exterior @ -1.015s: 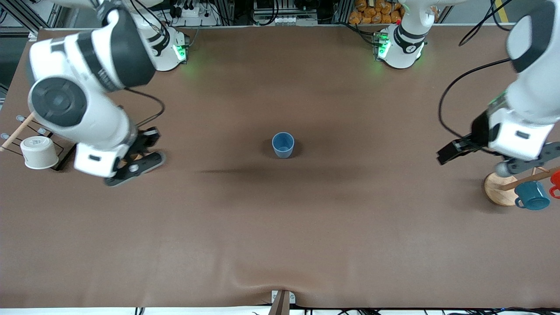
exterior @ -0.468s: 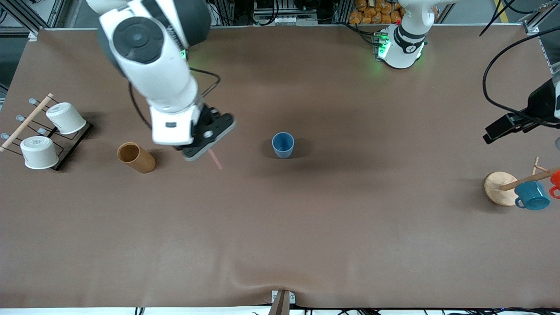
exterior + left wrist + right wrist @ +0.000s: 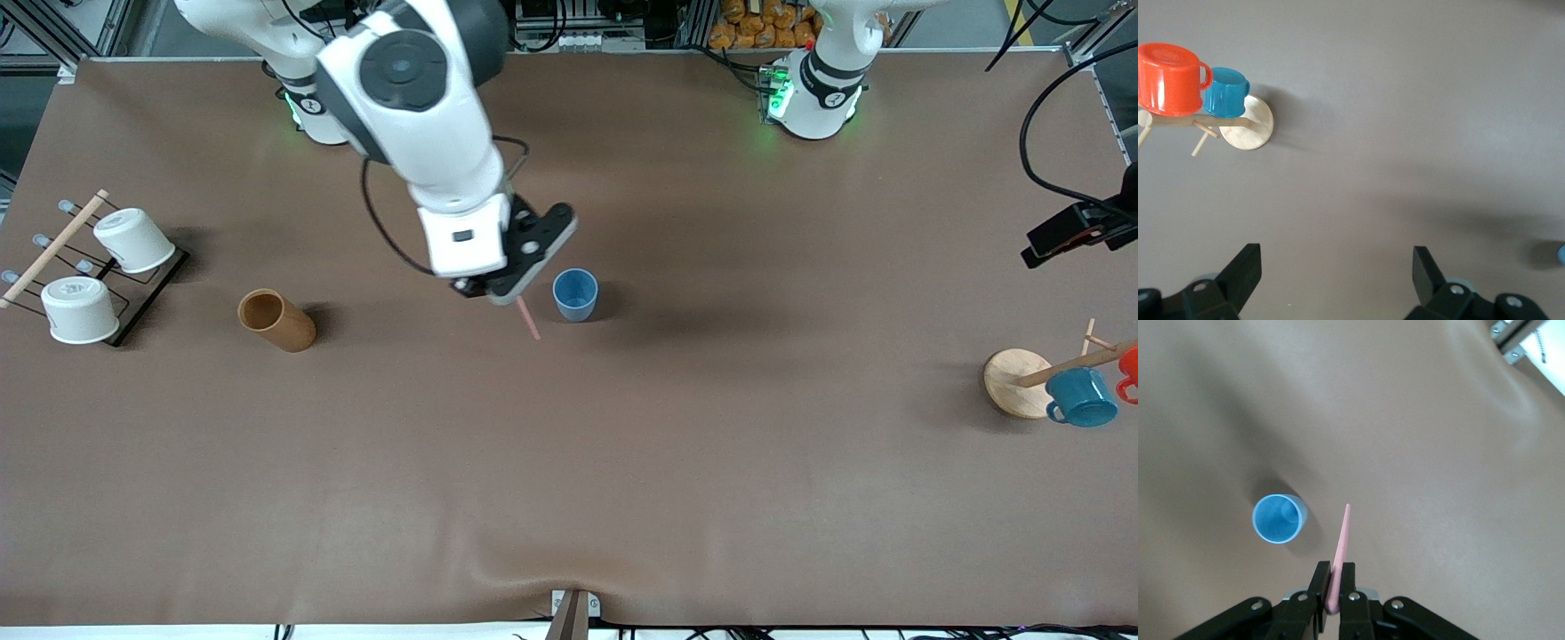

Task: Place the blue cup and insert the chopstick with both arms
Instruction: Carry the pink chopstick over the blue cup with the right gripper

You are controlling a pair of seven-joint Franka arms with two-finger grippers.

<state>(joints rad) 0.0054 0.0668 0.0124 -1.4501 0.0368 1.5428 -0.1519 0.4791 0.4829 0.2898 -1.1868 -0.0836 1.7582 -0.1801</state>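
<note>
- The blue cup stands upright and empty near the middle of the table, its mouth open upward.
- The right gripper hangs in the air just beside the blue cup, toward the right arm's end, its fingers clamped on the top of the chopstick, which points down past the cup's rim instead of into it.
- Lowering from here would likely drive the tip onto the table beside the cup, or against the rim, and tip the light tumbler over.
- The grip is narrow and high on the stick, so a knock could swing the stick or let it slip out.
- The left gripper waits with its fingers spread and nothing in them, well apart from the blue cup, above the mug tree; it is too far off to steady the cup.
</note>
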